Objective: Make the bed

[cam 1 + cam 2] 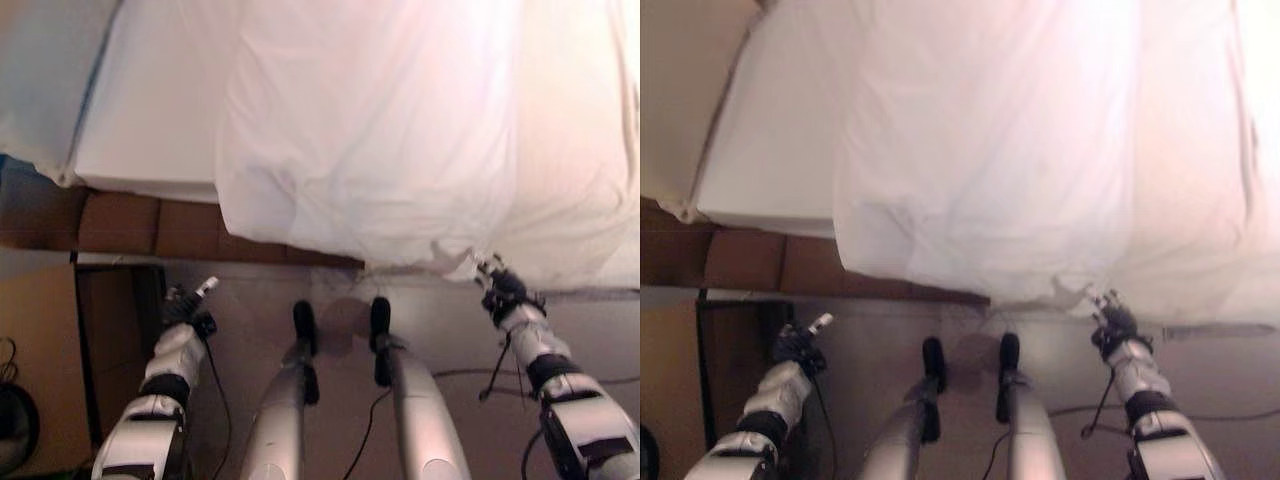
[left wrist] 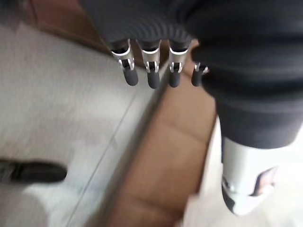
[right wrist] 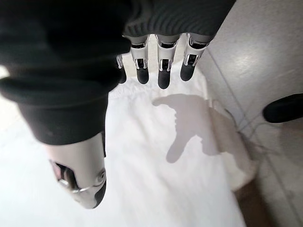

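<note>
A white cover (image 1: 370, 130) lies over the bed and hangs down its near edge, with a crumpled hem corner (image 1: 450, 258). Left of it the bare white sheet (image 1: 150, 110) shows on the mattress. My right hand (image 1: 503, 290) is just below that hem corner, and in the right wrist view its fingers (image 3: 163, 78) are relaxed above the cover (image 3: 156, 179), holding nothing and casting a shadow on it. My left hand (image 1: 185, 308) hangs low at the left, over the floor in front of the brown bed base (image 1: 120, 225). Its fingers (image 2: 151, 78) are loose and empty.
The brown bed base (image 2: 165, 156) runs along under the mattress. A dark-framed brown piece of furniture (image 1: 110, 330) stands at the left beside my left arm. Pale grey floor (image 1: 450, 320) lies between me and the bed. A pale bundle (image 1: 40, 80) lies at the far left.
</note>
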Robot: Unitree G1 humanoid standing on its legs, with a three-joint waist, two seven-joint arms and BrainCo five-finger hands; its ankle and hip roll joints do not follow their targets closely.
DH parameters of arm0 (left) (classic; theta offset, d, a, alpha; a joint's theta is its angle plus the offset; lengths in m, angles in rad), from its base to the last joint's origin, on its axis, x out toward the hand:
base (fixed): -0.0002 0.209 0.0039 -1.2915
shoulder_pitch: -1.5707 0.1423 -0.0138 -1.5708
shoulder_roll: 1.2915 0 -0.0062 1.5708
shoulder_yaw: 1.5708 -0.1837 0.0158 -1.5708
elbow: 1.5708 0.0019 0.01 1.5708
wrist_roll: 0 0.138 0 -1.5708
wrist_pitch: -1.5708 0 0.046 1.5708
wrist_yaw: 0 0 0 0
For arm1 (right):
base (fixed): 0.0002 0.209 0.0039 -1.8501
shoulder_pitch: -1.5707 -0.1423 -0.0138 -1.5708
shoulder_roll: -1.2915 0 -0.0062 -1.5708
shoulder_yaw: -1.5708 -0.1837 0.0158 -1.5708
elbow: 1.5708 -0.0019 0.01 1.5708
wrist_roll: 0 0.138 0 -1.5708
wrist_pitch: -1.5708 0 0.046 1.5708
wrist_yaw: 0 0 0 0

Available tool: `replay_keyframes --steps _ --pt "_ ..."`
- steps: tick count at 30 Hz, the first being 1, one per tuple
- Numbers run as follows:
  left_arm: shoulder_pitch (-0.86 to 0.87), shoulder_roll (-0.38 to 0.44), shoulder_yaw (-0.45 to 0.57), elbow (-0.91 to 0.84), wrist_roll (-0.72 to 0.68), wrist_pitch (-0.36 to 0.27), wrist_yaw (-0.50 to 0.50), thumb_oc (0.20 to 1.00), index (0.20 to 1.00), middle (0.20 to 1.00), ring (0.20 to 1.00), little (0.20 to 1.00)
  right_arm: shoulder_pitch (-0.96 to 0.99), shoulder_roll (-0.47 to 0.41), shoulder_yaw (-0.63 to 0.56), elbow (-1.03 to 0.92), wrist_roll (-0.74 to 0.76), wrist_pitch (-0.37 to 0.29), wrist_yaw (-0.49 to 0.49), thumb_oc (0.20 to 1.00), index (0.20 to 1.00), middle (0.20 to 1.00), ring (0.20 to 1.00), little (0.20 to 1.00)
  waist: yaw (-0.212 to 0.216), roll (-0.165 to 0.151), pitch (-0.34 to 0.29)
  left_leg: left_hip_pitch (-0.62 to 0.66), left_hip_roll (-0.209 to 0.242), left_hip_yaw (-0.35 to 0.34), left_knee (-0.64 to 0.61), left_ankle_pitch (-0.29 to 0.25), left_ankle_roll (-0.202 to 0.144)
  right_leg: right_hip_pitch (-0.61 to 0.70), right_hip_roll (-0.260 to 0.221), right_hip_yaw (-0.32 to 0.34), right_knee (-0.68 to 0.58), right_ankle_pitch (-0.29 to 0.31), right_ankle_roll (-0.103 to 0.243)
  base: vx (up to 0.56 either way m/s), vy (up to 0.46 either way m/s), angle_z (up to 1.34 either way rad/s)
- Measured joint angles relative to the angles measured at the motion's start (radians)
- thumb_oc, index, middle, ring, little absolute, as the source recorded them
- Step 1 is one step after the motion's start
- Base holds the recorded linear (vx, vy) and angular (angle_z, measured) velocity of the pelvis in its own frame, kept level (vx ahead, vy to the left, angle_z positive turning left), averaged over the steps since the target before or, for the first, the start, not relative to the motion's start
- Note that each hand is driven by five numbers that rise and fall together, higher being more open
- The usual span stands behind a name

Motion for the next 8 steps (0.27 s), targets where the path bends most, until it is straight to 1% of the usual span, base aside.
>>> replay_keyframes --steps 1,2,3,4,6,8 --pt "0.026 -0.013 -0.023 0.011 0.006 -0.001 -0.023 1.000 1.000 1.000 1.000 1.000 0.045 0.021 0.003 0.008 -0.018 0.001 0.007 1.000 1.000 1.000 1.000 1.000 -0.003 -0.002 -0.015 0.053 0.002 -0.001 -0.025 0.002 0.000 0.057 0.007 -0.001 -0.033 0.005 0.001 0.07 0.006 0.01" --pt "0.051 -0.022 -0.043 0.025 0.032 -0.002 -0.035 1.000 1.000 1.000 1.000 1.000 0.072 0.042 0.004 0.021 -0.033 0.001 0.008 1.000 1.000 1.000 1.000 1.000 -0.001 -0.004 -0.050 0.081 0.002 -0.001 -0.043 0.002 0.000 0.089 0.012 -0.001 -0.062 0.008 0.005 0.09 0.008 -0.02" --pt "0.060 -0.026 -0.063 0.038 0.048 -0.004 -0.043 1.000 1.000 1.000 1.000 1.000 0.088 0.054 0.003 0.036 -0.039 -0.001 0.012 1.000 1.000 1.000 1.000 1.000 -0.001 -0.004 -0.068 0.095 0.005 -0.001 -0.054 0.002 0.000 0.105 0.015 -0.002 -0.079 0.012 0.006 0.08 0.015 -0.04" --pt "0.070 -0.040 -0.095 0.074 0.080 -0.002 -0.065 1.000 1.000 1.000 1.000 1.000 0.101 0.074 0.016 0.081 -0.056 0.002 0.023 1.000 1.000 1.000 1.000 1.000 -0.001 -0.004 -0.091 0.143 0.010 -0.001 -0.077 0.002 -0.001 0.165 0.023 -0.002 -0.127 0.024 0.012 0.07 0.020 -0.03" --pt "0.090 -0.061 -0.099 0.096 0.098 -0.003 -0.082 1.000 1.000 1.000 1.000 1.000 0.127 0.096 0.024 0.105 -0.065 0.002 0.031 1.000 1.000 1.000 1.000 1.000 -0.004 -0.006 -0.128 0.168 0.011 0.001 -0.097 0.002 -0.001 0.196 0.027 -0.001 -0.163 0.032 0.018 0.04 0.016 -0.05" --pt "0.122 -0.091 -0.123 0.130 0.124 0.005 -0.111 1.000 1.000 1.000 1.000 1.000 0.160 0.133 0.037 0.143 -0.108 0.005 0.044 1.000 1.000 1.000 1.000 1.000 -0.005 -0.008 -0.171 0.230 0.012 0.004 -0.133 0.002 -0.002 0.277 0.037 0.001 -0.245 0.055 0.029 0.05 0.008 -0.06"
